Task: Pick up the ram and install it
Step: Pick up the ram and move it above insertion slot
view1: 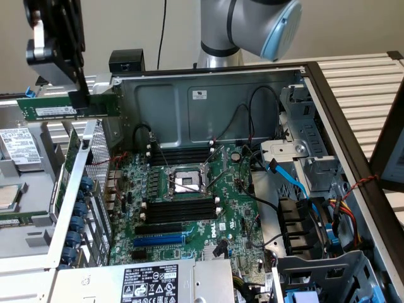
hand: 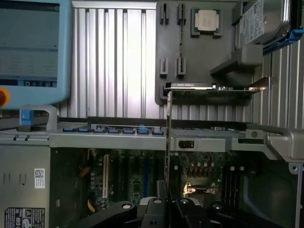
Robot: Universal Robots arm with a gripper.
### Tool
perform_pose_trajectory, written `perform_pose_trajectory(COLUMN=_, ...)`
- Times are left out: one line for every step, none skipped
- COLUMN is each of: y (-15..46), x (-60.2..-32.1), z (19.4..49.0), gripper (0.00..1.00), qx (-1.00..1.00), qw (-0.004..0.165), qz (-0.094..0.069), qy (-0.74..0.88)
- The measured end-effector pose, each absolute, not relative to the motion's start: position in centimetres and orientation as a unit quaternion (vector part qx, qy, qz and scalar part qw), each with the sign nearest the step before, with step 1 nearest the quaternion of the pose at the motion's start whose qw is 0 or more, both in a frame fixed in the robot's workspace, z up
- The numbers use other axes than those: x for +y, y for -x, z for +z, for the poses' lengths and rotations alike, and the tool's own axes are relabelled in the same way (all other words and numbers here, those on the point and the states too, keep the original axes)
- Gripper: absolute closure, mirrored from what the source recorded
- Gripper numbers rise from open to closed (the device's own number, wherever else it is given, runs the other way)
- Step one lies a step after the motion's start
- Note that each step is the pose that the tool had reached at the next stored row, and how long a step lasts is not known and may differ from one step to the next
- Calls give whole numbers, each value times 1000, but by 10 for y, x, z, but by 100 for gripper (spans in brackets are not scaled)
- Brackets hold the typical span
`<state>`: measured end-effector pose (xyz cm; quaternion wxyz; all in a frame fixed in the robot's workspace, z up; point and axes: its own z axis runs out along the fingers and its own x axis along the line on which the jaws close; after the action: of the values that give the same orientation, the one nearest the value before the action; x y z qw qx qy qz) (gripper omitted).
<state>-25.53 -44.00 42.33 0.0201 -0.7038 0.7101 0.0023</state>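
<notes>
So the gripper (view1: 79, 96) has its jaws pinching the ram (view1: 44, 109), held level beside the open case (view1: 208, 110), well apart from its memory slots (view1: 180, 212).

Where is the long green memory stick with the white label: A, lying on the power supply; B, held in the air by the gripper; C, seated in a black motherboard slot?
B: the black gripper clamps the green memory stick above the grey metal case.

Gripper (view1: 79, 101) fingers (view1: 78, 93) clamp ram (view1: 44, 108), held level above computer case (view1: 189, 110), exterior view's left.
</notes>
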Motion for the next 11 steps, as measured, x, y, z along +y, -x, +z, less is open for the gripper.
perform_pose_trajectory(y=251, x=-440, z=423, gripper=87, qx=710, qw=20, qz=2, qy=704)
perform_pose_trajectory(y=246, x=-440, z=423, gripper=87, qx=710, qw=20, qz=2, qy=704)
perform_pose_trajectory(y=242, x=-440, z=423, gripper=87, qx=710, qw=20, qz=2, qy=704)
perform_pose_trajectory(y=237, x=-440, z=423, gripper=87, qx=709, qw=20, qz=2, qy=704)
perform_pose_trajectory(y=233, x=-440, z=423, gripper=87, qx=709, qw=20, qz=2, qy=705)
perform_pose_trajectory(y=228, x=-440, z=423, gripper=87, qx=709, qw=20, qz=2, qy=705)
perform_pose_trajectory(y=223, x=-440, z=423, gripper=87, qx=709, qw=20, qz=2, qy=705)
perform_pose_trajectory(y=219, x=-440, z=423, gripper=87, qx=709, qw=20, qz=2, qy=705)
perform_pose_trajectory(y=214, x=-440, z=423, gripper=87, qx=709, qw=20, qz=2, qy=705)
perform_pose_trajectory(y=210, x=-440, z=423, gripper=87, qx=709, qw=20, qz=2, qy=705)
perform_pose_trajectory(y=205, x=-440, z=423, gripper=87, qx=708, qw=20, qz=3, qy=705)
